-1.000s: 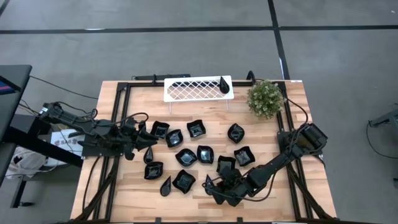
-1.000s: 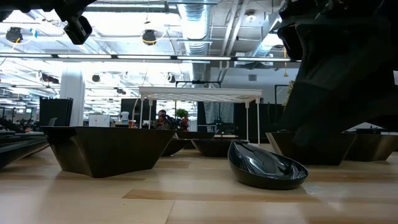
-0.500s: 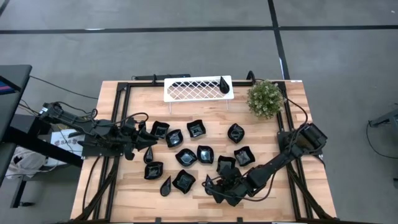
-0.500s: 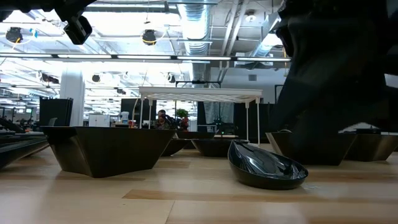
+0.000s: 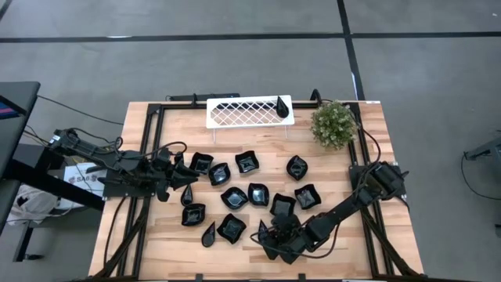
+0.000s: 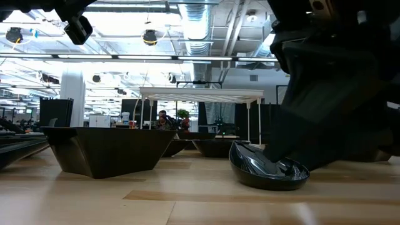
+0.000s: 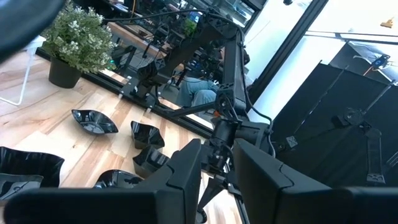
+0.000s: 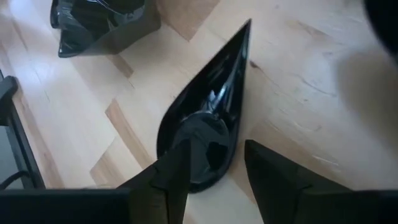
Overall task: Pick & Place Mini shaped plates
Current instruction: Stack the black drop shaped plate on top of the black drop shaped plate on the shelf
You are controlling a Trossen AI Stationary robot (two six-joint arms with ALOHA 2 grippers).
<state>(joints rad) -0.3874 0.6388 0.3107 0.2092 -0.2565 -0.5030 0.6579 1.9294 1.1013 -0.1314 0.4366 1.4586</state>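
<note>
The right arm has dropped and slid toward the near edge of the bench (image 5: 368, 149) since the earlier frame, and in the low view its dark bulk now reaches down onto the teardrop plate (image 6: 269, 167) it only hung above before. That puts the right gripper (image 5: 270, 239) at the point of a grasp: its fingers (image 8: 171, 177) stand apart to either side of the plate's rounded end, one over the bowl, one outside the rim, not yet closed on it. The plate lies flat on the wood, tip pointing away from the wrist.

The left arm has not moved; it waits at the bench's left edge, its gripper (image 5: 182, 177) beside the outer plates, fingers (image 7: 180, 180) only narrowly parted and holding nothing.

The tray (image 5: 249, 112) at the far edge already carries one teardrop plate (image 5: 281, 106) at its right end, with the plant (image 5: 333, 124) just beside it. The other plates (image 5: 247, 163) are scattered across the middle of the bench, squarish and teardrop mixed.

The likely next call is to close on the rim and lift. The glossy, sloping wall may slip between the fingers, and the square plate (image 5: 282, 207) close behind leaves little room.
</note>
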